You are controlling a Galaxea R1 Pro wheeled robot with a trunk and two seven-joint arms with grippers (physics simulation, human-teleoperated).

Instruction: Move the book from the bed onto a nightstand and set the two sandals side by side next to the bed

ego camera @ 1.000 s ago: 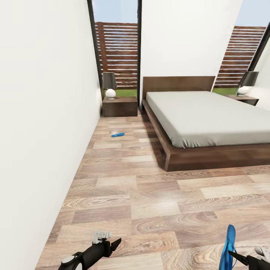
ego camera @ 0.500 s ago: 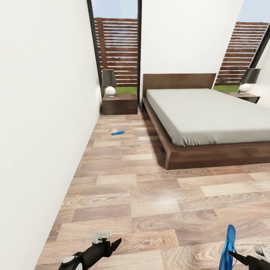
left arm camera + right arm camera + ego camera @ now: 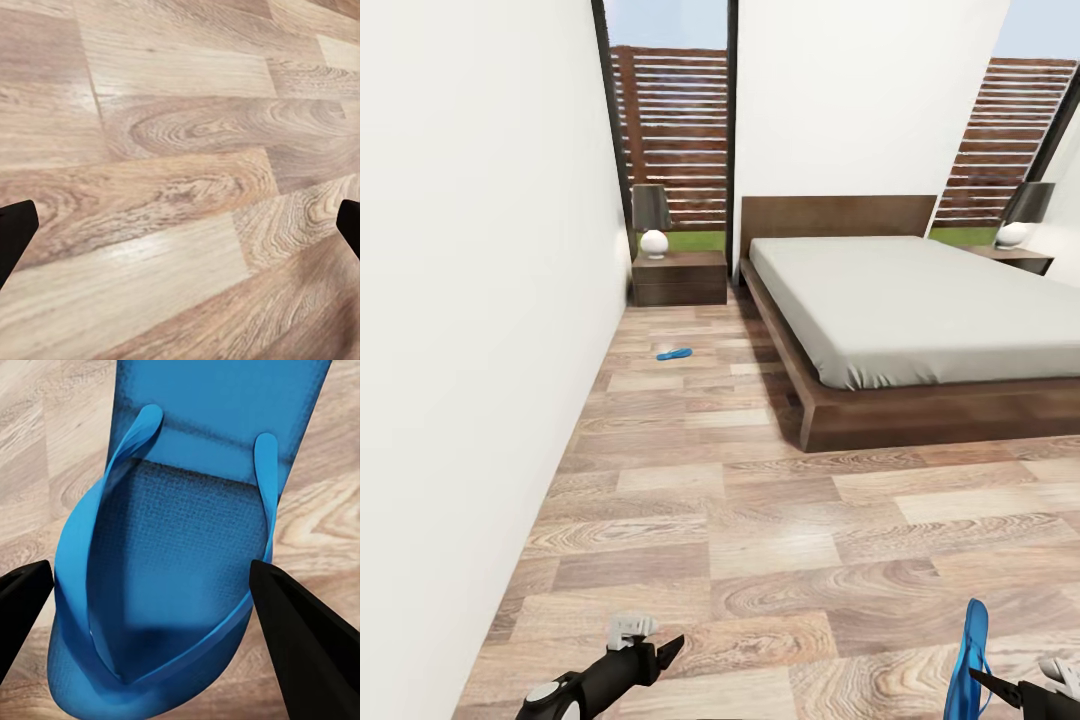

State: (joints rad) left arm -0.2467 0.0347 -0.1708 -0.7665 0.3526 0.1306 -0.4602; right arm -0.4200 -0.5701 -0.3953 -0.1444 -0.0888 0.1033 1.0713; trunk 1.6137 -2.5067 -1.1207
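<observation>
One bright blue sandal (image 3: 674, 353) lies on the plank floor between the left wall and the bed (image 3: 910, 310), in front of the left nightstand (image 3: 680, 279). A second nightstand (image 3: 1016, 261) stands on the bed's far side. The other sandal (image 3: 969, 660) stands on edge at the bottom right, with my right gripper (image 3: 986, 684) shut on it. In the right wrist view this sandal (image 3: 187, 547) sits between the two black fingers of the right gripper (image 3: 161, 611). My left gripper (image 3: 656, 642) hangs open and empty over bare floor, its fingers spread wide (image 3: 180, 225). The book is out of view.
A white wall (image 3: 470, 300) runs close along the left. Each nightstand carries a lamp (image 3: 652, 222). Tall windows (image 3: 670, 140) with brown slats stand behind. Open wood floor (image 3: 760, 540) stretches from me to the bed's foot and up the left aisle.
The whole head view shifted slightly early on, so the camera moved; since then it is still. Both grippers and the held sandal keep their places.
</observation>
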